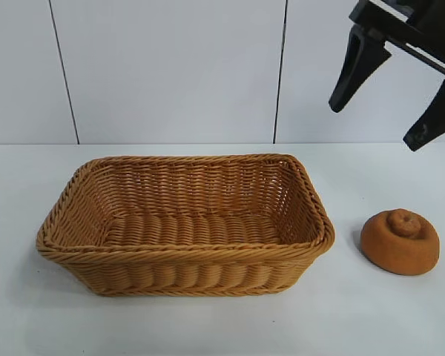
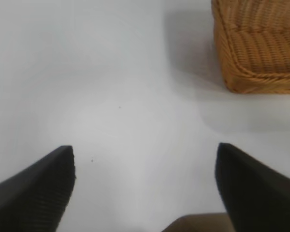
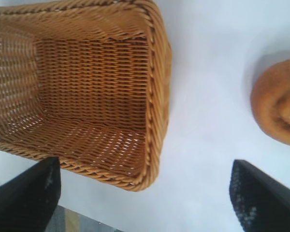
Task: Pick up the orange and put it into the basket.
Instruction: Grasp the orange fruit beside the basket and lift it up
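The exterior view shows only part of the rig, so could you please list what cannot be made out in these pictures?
- Left gripper: outside the exterior view; the left wrist view shows only its open fingertips.
- Right gripper: open above the orange, its arm cut off by the exterior view's top-right corner.
- Orange: cut by the right wrist view's edge.
- Basket: its far outer wall is hidden by its own rim.

A bare robotics test bench in a lab-like room: a plain white table point(image 1: 208, 326) runs up to a wall of white panels point(image 1: 170, 67) split by thin dark vertical seams behind a wicker basket point(image 1: 185, 263). A black robot gripper point(image 1: 393, 111) hangs above and to the right of the basket, over the tabletop.
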Controlling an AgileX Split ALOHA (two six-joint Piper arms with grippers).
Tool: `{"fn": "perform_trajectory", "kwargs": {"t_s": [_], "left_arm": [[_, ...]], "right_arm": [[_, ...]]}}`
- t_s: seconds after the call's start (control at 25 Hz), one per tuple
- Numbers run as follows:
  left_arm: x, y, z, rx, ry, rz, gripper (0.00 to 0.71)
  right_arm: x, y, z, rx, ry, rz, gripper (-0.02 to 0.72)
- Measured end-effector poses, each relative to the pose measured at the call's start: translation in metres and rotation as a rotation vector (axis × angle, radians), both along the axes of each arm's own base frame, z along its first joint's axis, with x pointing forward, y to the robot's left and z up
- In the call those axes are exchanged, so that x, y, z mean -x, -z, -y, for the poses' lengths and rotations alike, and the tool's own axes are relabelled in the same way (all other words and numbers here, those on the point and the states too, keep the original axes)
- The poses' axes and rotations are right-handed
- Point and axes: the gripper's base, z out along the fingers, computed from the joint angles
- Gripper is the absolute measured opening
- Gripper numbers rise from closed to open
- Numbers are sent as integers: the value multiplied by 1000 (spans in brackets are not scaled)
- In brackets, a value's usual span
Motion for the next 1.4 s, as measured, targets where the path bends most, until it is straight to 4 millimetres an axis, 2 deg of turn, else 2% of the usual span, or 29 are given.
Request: {"fn": "perform_trajectory", "kwargs": {"t_s": [0.28, 0.6, 0.72, 1.24, 1.4], "left_arm": [[19, 0, 0, 1, 0, 123, 571], [20, 0, -1, -9, -6, 127, 571], [20, 0, -1, -9, -6, 127, 571], [20, 0, -1, -9, -6, 127, 571], [20, 0, -1, -9, -6, 127, 571]], "right_arm": [[-3, 4, 15, 165, 42, 17, 652], [-11, 11, 17, 195, 74, 46, 652], [-16, 26, 18, 221, 74, 8, 652], [-40, 116, 21, 303, 37, -159, 652], [-42, 134, 22, 326, 26, -187, 647]]}}
